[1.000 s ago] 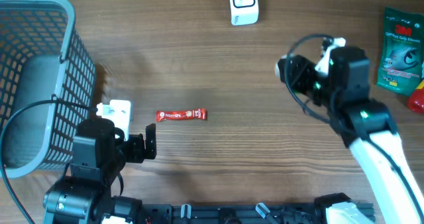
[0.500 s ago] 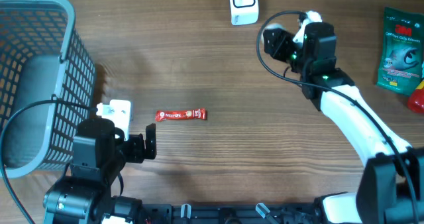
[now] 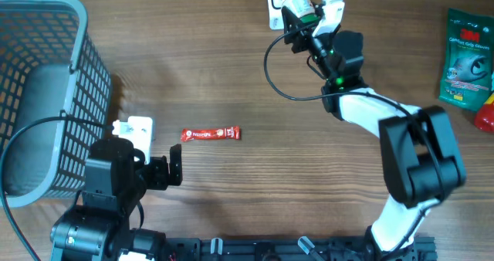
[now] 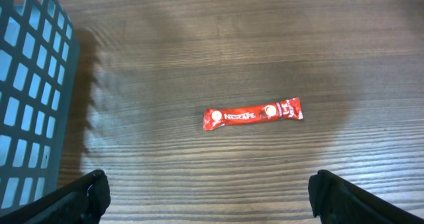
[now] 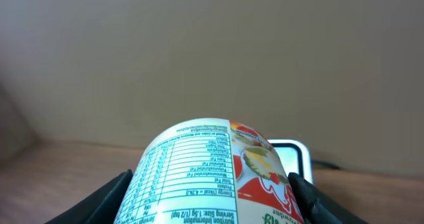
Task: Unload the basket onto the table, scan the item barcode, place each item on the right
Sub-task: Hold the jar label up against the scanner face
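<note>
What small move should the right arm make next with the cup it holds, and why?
Probably roll the wrist slowly, so the cup held in the right fingers turns before the white scanner. The right wrist view shows only its nutrition table and a fruit picture, no barcode, with the scanner just behind it.

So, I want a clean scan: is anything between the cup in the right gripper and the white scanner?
Nothing visible does. The right gripper holds the cup close before the scanner, whose white edge shows just behind it in the wrist view.
</note>
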Tool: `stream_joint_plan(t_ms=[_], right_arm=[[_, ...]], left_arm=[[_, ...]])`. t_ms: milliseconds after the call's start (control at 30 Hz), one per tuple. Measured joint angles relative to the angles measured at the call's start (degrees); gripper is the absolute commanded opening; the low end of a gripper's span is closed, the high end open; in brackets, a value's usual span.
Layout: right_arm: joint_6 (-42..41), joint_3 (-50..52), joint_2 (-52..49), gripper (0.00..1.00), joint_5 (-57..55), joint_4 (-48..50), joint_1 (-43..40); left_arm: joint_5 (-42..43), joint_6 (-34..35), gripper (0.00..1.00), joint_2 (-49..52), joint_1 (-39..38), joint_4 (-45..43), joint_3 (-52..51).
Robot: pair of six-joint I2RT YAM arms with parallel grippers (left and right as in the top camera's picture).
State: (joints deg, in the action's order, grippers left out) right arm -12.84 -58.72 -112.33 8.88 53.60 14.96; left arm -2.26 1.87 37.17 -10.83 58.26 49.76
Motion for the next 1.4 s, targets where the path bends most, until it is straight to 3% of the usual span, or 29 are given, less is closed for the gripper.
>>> stream_joint_plan(t_ms=[567, 1133, 1400], right_arm=[[3.10, -37.73, -26.60, 0.66, -2.75, -7.30, -0.04], [3.85, -38.18, -28.26, 0.68, -2.73, -13.51, -0.04], [6.10, -38.16, -20.74, 0.67, -2.67, -30.32, -0.94]], left_arm=[[0.00, 0.00, 1.00, 0.00, 0.00, 0.00, 0.00], [0.00, 0.00, 1.00, 0.00, 0.00, 0.00, 0.00], [0.00, 0.00, 1.00, 0.00, 0.00, -0.02, 0.00]])
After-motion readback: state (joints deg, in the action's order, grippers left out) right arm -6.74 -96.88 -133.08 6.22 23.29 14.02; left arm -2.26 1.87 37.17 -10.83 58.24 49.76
